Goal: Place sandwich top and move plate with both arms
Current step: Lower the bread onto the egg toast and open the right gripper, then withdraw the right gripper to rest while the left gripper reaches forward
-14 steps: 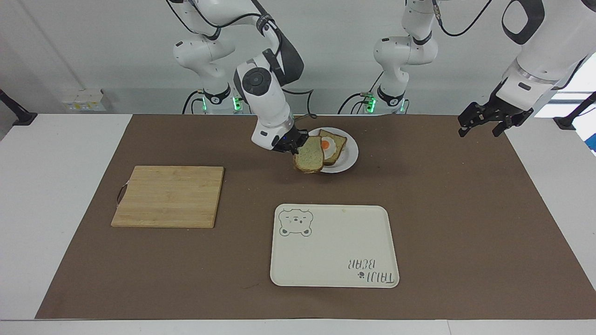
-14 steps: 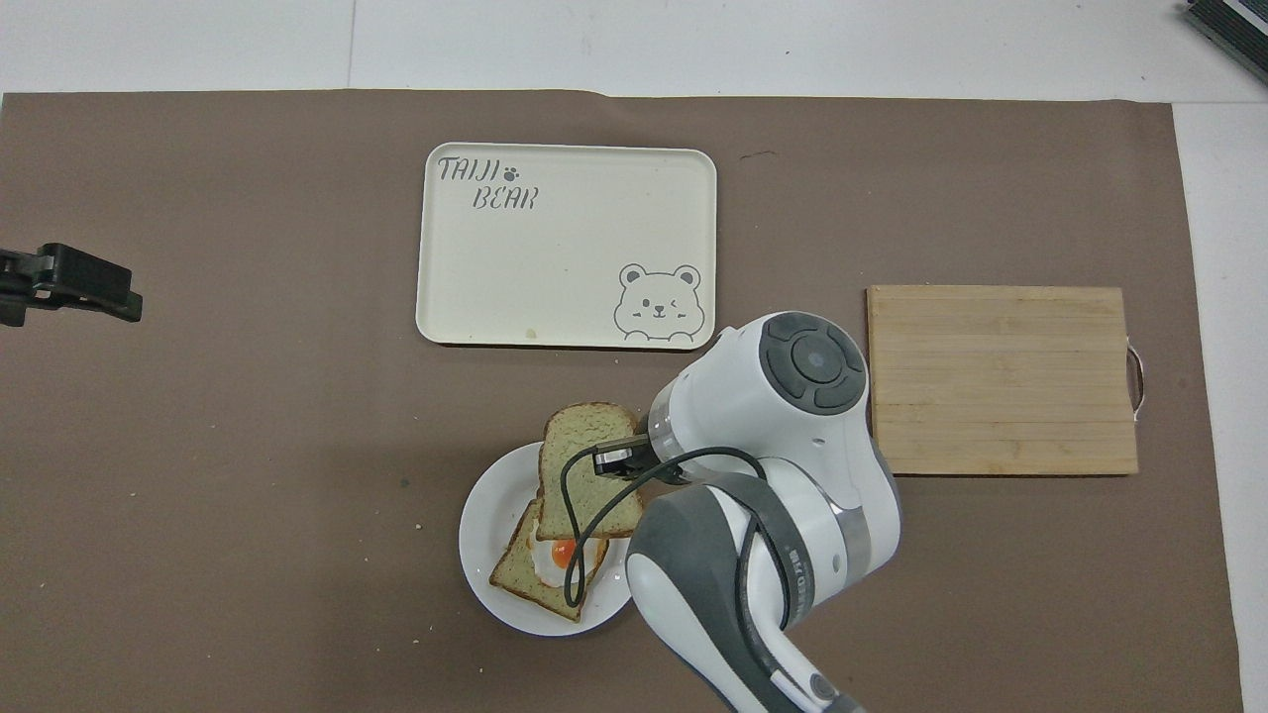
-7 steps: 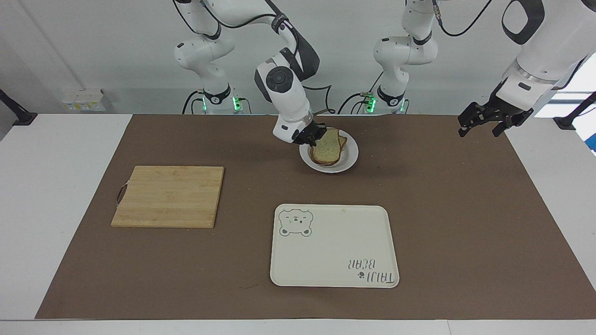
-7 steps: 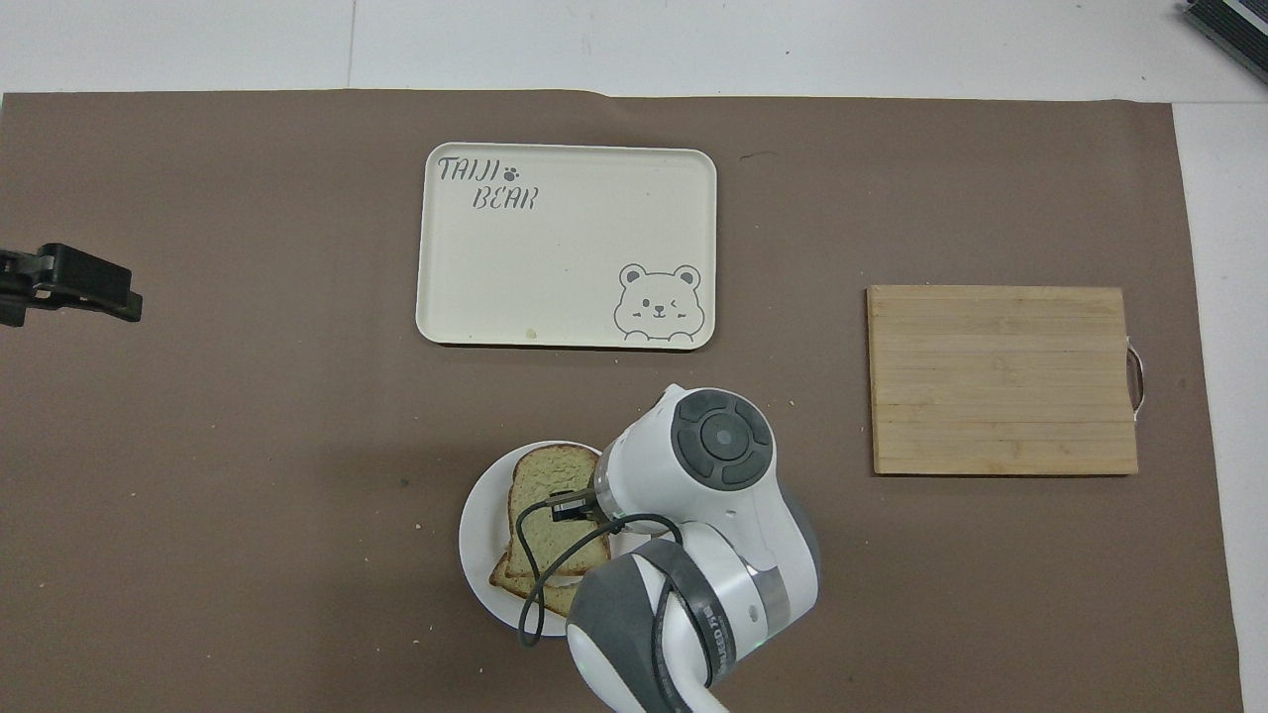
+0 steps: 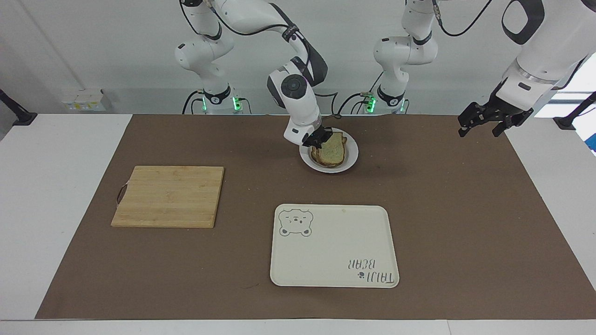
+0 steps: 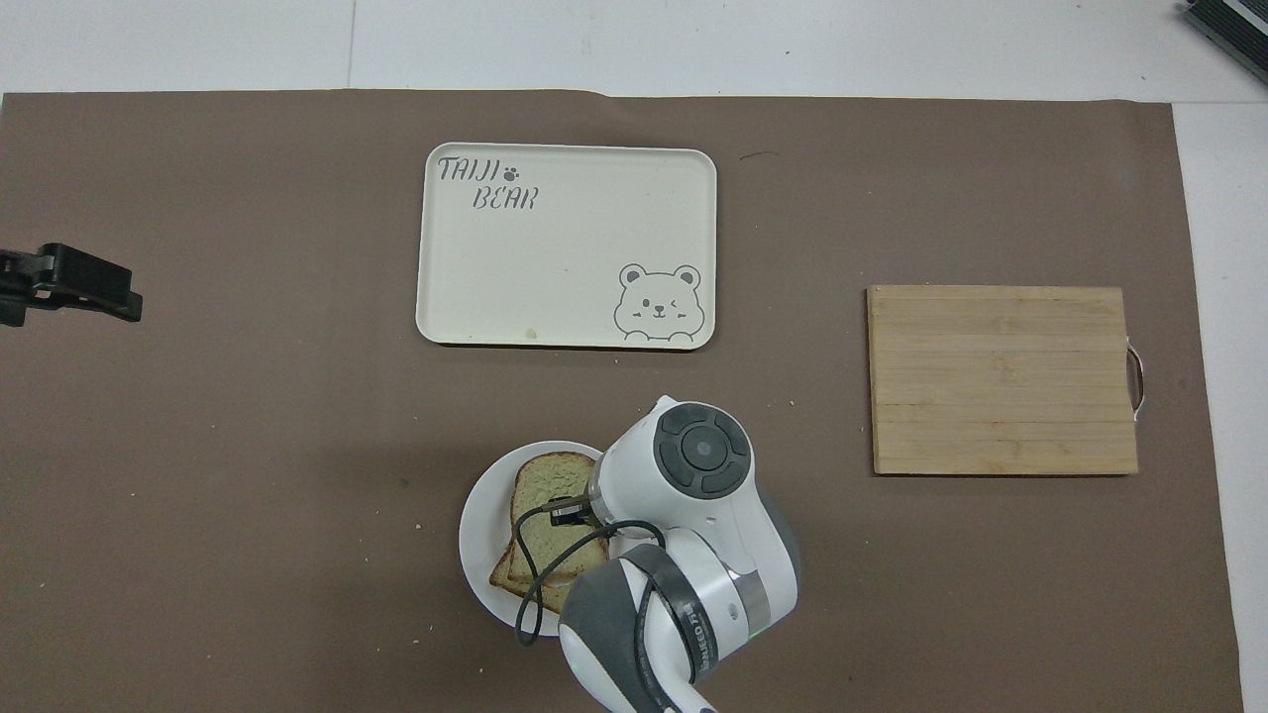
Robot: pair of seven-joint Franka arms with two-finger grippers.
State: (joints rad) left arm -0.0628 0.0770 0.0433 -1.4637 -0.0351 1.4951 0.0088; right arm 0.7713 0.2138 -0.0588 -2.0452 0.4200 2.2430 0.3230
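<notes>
The sandwich top point(image 5: 333, 151) lies on the egg-bearing slice point(image 5: 343, 137) on the small white plate point(image 5: 350, 158), close to the robots at mid-table. The egg is hidden under it. My right gripper point(image 5: 321, 140) is low over the plate and shut on the edge of the sandwich top toward the right arm's end. In the overhead view the right wrist covers part of the plate point(image 6: 479, 535) and of the sandwich top point(image 6: 543, 493). My left gripper point(image 5: 482, 122) waits open and empty, raised over the mat's edge at the left arm's end, and also shows in the overhead view point(image 6: 69, 282).
A cream tray with a bear drawing point(image 5: 333, 246) lies farther from the robots than the plate. A wooden cutting board point(image 5: 170, 195) lies toward the right arm's end. A brown mat covers the table.
My right gripper carried the sandwich top from beside the plate over the egg slice and lowered it until it covers the egg. The left arm has not moved.
</notes>
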